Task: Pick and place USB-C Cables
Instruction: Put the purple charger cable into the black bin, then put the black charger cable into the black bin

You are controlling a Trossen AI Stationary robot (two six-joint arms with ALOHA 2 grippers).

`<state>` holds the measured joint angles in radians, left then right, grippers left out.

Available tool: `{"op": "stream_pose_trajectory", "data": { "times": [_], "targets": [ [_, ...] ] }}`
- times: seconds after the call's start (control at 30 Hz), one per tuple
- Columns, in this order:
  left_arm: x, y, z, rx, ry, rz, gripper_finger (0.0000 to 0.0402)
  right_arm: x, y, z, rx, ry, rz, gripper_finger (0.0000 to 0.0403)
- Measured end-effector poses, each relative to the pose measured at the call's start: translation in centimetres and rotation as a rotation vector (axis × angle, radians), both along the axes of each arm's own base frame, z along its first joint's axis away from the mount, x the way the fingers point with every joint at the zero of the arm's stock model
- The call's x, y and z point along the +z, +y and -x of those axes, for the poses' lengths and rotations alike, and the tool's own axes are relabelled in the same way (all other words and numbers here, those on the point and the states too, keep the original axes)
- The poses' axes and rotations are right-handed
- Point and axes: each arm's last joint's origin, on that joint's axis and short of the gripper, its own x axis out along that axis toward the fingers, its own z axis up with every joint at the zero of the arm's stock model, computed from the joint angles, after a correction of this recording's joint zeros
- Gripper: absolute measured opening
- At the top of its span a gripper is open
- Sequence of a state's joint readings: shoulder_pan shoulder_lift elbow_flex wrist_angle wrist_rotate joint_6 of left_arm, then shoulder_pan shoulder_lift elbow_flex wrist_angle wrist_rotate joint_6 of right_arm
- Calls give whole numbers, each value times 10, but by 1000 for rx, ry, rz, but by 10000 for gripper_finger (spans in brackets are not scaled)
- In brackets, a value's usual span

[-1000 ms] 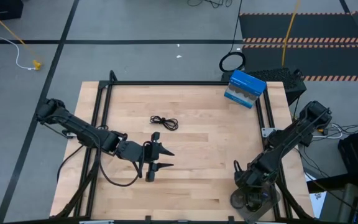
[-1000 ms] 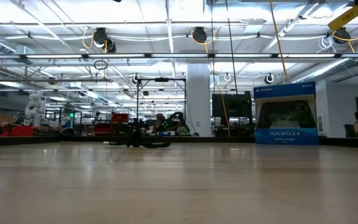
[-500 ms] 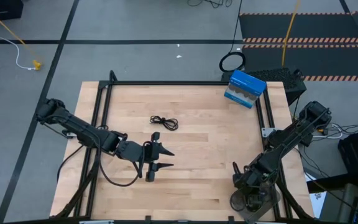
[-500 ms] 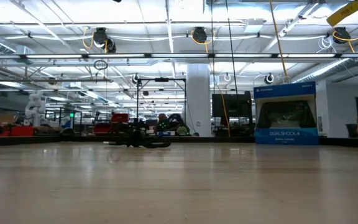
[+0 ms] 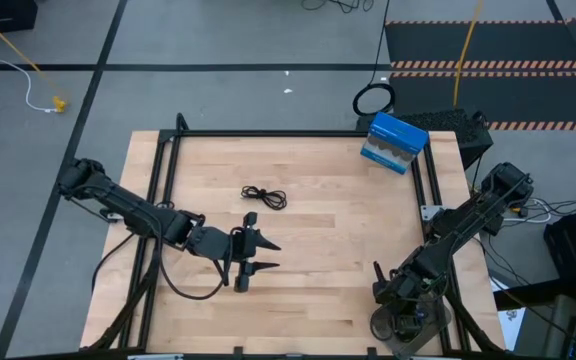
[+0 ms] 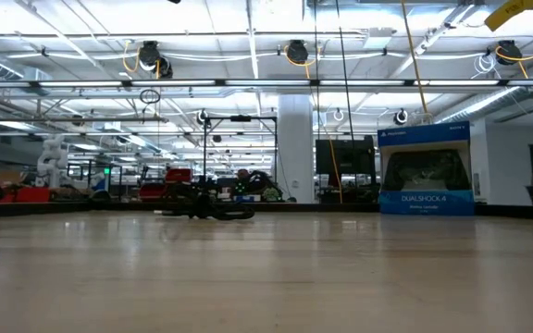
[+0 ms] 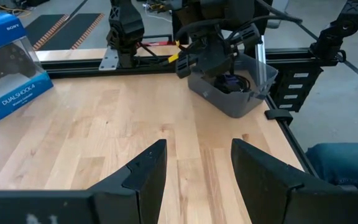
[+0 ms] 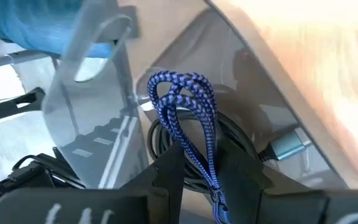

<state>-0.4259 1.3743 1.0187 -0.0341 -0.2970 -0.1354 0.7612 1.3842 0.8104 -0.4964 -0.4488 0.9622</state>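
A black USB-C cable [image 5: 265,196] lies coiled on the wooden table, left of centre; it also shows in the low view [image 6: 209,210]. My left gripper [image 5: 260,254] is open and empty, nearer the table's front edge than that cable; its fingers show in the left wrist view [image 7: 197,168]. My right gripper [image 8: 201,163] is at the table's near right corner, reaching into a grey bin [image 7: 229,102] and part open around the blue-purple cable [image 8: 185,102]. A second black cable [image 8: 241,140] lies in the bin under it. The blue-purple cable's bundled strands [image 8: 209,160] lie between its two parted fingers, not pinched. The fingers point down into the bin. The cable's looped end [image 8: 176,84] reaches past the fingertips, over the black cable in the bin; whether it rests there I cannot tell.
A blue DualShock box [image 5: 393,142] stands at the table's far right corner. A black frame rail [image 5: 268,133] runs round the table. A large black cable ring [image 5: 373,100] lies on the floor beyond the table.
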Motion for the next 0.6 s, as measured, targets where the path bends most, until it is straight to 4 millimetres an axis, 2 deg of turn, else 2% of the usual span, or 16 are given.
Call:
{"op": "stream_pose_trajectory", "data": {
  "times": [0.2, 0.47, 0.6],
  "targets": [
    [0, 0, 0, 0, 0, 0, 182, 0, 1, -1, -27, 10, -6, 89],
    [0, 4, -2, 16, 1, 4, 182, 0, 1, -1, -57, 31, -5, 129],
    [0, 4, -2, 16, 1, 4, 182, 0, 1, -1, -60, 32, -5, 134]
  ]
}}
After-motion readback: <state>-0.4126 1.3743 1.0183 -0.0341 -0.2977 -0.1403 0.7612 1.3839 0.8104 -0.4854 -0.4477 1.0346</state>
